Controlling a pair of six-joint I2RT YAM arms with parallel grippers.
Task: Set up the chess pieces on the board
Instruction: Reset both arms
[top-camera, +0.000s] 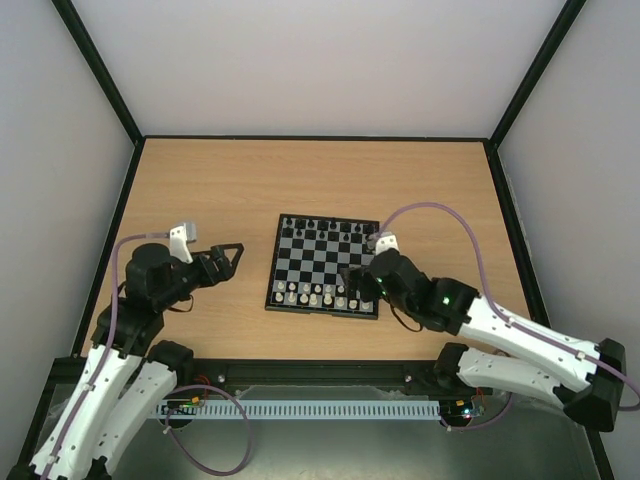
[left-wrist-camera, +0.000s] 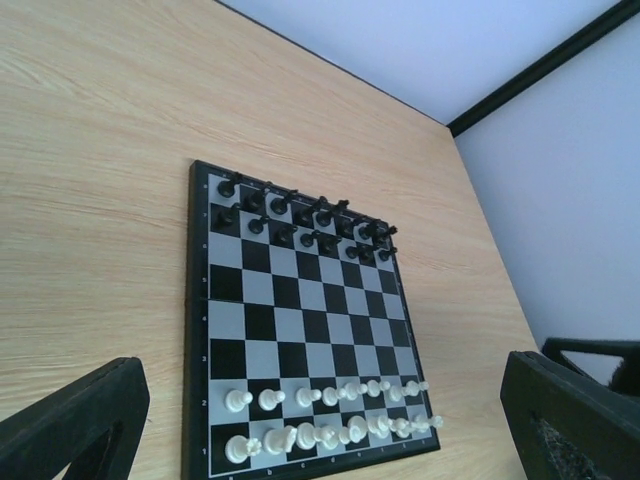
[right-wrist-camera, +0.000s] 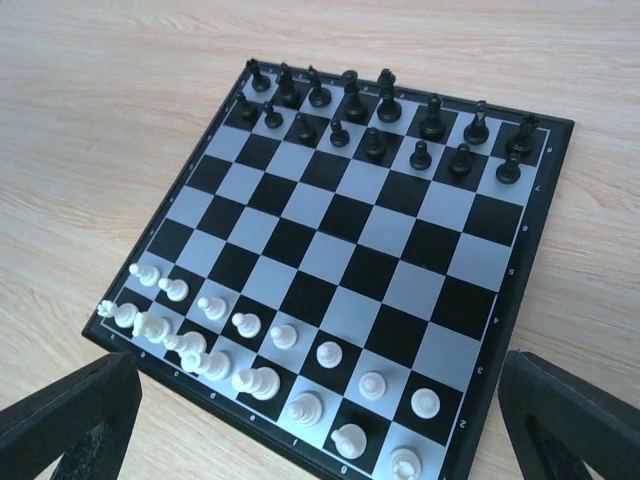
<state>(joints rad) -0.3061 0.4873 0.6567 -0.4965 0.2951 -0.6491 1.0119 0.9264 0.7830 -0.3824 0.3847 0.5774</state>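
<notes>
**While both camps look filled, the left arm hangs back**

Since the board (top-camera: 325, 262) lies mid-worktop (top-camera: 200, 180), slightly toward the near edge, either arm can reach it. Black chess pieces (top-camera: 325, 228) fill its two far rows and white pieces (top-camera: 315, 293) its two near rows, each on its own square. The left gripper (top-camera: 228, 258) hovers off the board's left edge and the right gripper (top-camera: 358, 283) over its near right corner. Both are spread wide and hold nothing, so set-up looks nearly complete.

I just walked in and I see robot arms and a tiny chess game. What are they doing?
They are setting up a chessboard. The black pieces stand in the two far rows and the white pieces in the two near rows, so it looks about finished. Both grippers are open and hold nothing. The left gripper hovers over the table beside the board, and the right gripper is at its near right corner.
</notes>
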